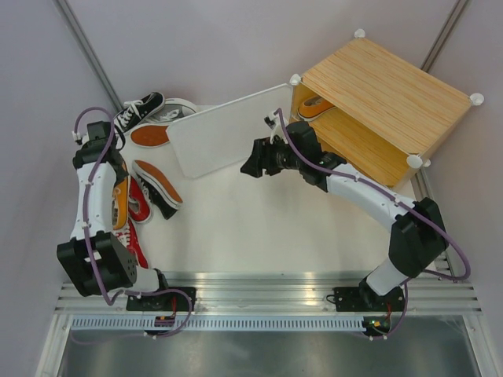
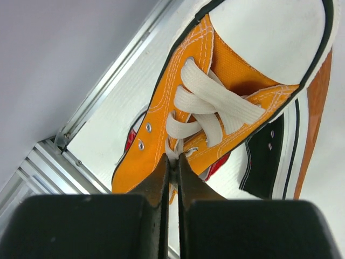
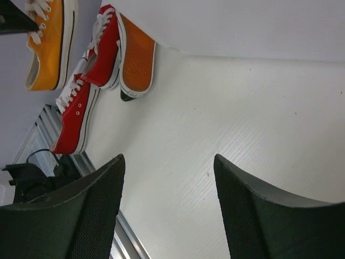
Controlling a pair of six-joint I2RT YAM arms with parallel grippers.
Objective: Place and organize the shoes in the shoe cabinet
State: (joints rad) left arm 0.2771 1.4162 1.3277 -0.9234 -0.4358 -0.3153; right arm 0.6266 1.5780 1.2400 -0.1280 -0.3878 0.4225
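The shoe cabinet (image 1: 385, 94) stands at the back right, its frosted door (image 1: 228, 133) swung open to the left. One orange shoe (image 1: 317, 104) lies on its inner shelf. My left gripper (image 1: 118, 174) is shut on the tongue and laces of another orange shoe (image 1: 120, 204), lifted at the far left; the wrist view shows the jaws (image 2: 173, 159) pinched on this shoe (image 2: 156, 145). My right gripper (image 1: 255, 161) is open and empty in front of the door, over bare table (image 3: 168, 159).
Two red shoes (image 1: 140, 203) (image 1: 130, 243) lie beneath the held shoe. A black shoe on its side (image 1: 157, 184), an upturned orange-brown sole (image 1: 149, 135), a black shoe (image 1: 140, 108) and a grey shoe (image 1: 174, 108) lie at the back left. A metal rail (image 1: 267, 287) runs along the near edge.
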